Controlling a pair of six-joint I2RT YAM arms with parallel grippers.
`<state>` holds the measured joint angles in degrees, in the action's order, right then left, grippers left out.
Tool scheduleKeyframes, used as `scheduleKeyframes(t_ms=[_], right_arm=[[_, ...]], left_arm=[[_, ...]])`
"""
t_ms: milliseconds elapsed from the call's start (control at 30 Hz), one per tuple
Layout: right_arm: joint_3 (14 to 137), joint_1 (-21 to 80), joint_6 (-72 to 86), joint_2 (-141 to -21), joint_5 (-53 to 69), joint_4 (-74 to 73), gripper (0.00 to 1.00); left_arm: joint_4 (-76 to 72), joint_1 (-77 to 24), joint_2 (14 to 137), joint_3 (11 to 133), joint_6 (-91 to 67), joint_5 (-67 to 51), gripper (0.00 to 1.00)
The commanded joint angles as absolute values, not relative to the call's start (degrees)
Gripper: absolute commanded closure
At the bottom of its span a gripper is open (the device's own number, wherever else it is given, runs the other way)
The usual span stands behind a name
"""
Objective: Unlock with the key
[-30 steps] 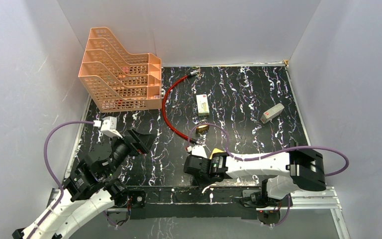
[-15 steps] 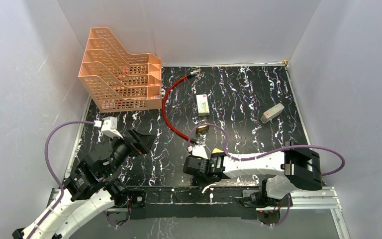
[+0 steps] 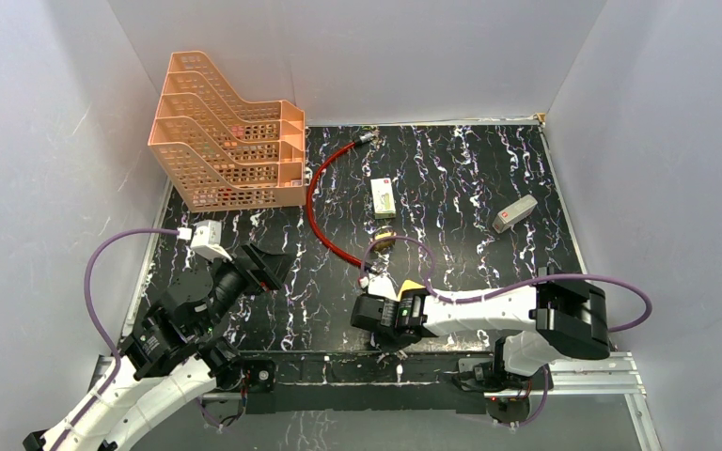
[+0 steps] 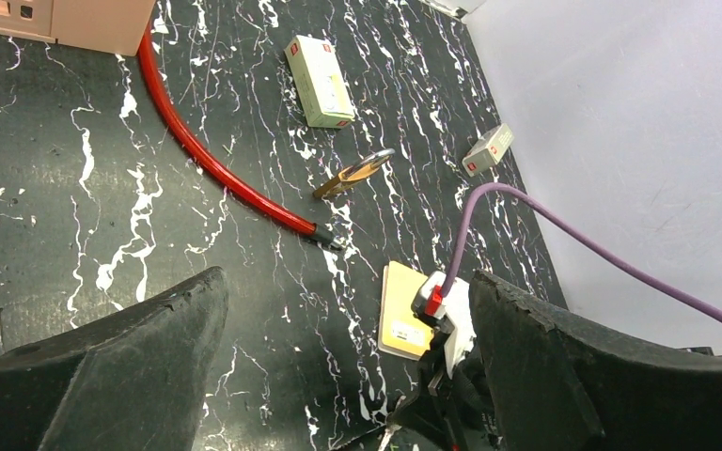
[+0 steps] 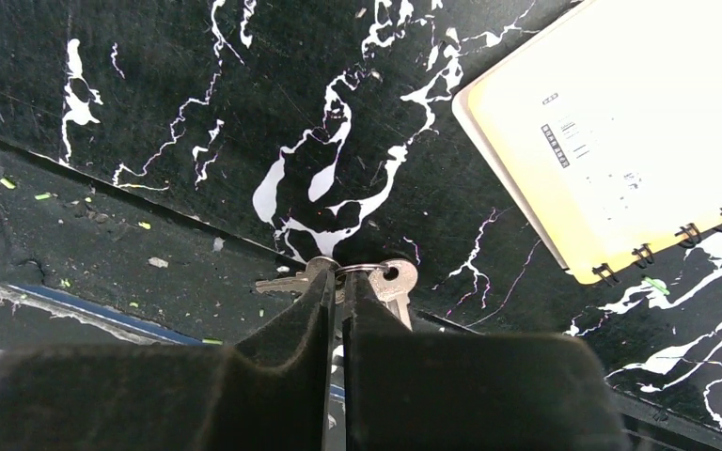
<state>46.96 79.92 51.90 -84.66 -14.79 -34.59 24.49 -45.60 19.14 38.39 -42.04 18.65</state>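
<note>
Tiny dull-silver key point(image 5: 395, 279) (flat, ringed)

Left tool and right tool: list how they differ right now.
The left tool gapes wide; the right tool is pinched nearly shut. The left tool holds nothing above the table; the right tool grips the keys at the table's near edge. Both are black.

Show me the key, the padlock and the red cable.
key point(image 5: 397, 280): right wrist view, round head.
padlock point(image 4: 343, 179): left wrist view, brass body.
red cable point(image 4: 202, 155): left wrist view, middle stretch.
</note>
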Motion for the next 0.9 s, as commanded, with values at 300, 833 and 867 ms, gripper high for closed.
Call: scheduleKeyframes(t_ms=[300, 833, 867], right_arm=[[58.6, 79.73, 48.26, -72.05, -24.15, -41.35, 1.0], [59.27, 77.23, 42.41, -67.75, -19.47, -42.5, 0.78], [57.96, 77.26, 43.19, -69.58, -17.68, -41.5, 0.75]], left_arm=[[22.98, -45.77, 19.74, 39.72, -40.59, 20.11, 0.05], [17.01, -45.79, 24.01, 38.13, -39.99, 17.13, 0.05], [17.31, -45.79, 24.0, 38.02, -40.21, 17.21, 0.05]])
